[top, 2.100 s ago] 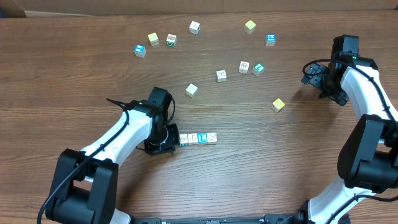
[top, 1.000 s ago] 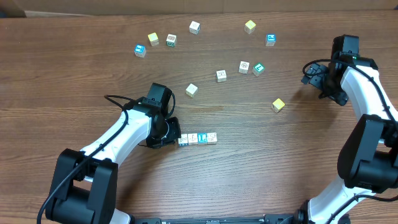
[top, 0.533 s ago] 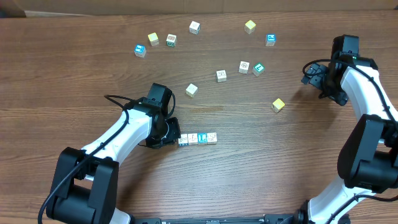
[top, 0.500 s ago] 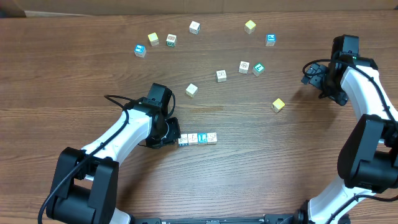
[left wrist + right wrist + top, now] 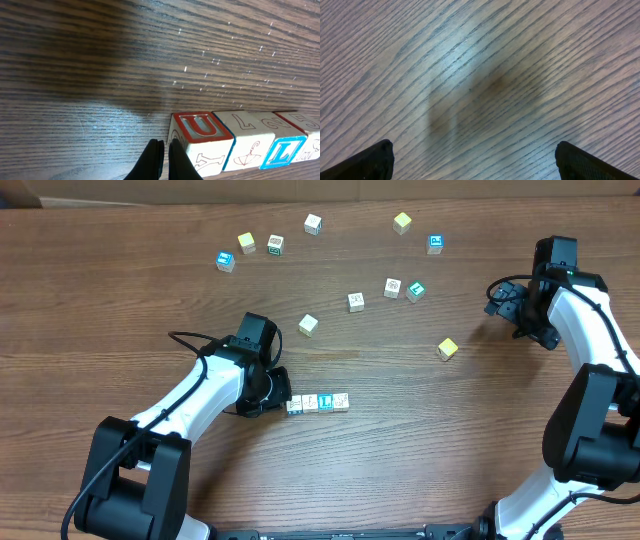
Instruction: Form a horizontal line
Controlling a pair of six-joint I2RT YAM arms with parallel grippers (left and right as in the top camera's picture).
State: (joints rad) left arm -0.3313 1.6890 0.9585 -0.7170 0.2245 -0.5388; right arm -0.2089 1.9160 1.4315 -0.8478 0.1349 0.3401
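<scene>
At the left end of the horizontal line, the left gripper has its two black fingers pressed together with nothing between them. In the left wrist view the closed tips sit just beside the end cube, whose side shows a red "U". Whether they actually touch it cannot be told, because the bottom edge of the picture cuts off the fingers. The line itself is four small cubes touching in a straight row on the wooden table. In that close view the second cube has tan faces with red drawings, the third carries a blue "L", and the fourth is cut off at the right edge. Well apart from the line, up and to its right, the right gripper stands with its jaws wide apart and holds nothing. Its wrist view shows only two dark fingertips in the lower corners, with bare wood grain between them. Loose cubes lie scattered above the line, among them a plain yellow cube to its upper right. From overhead their markings are too small to read.
</scene>
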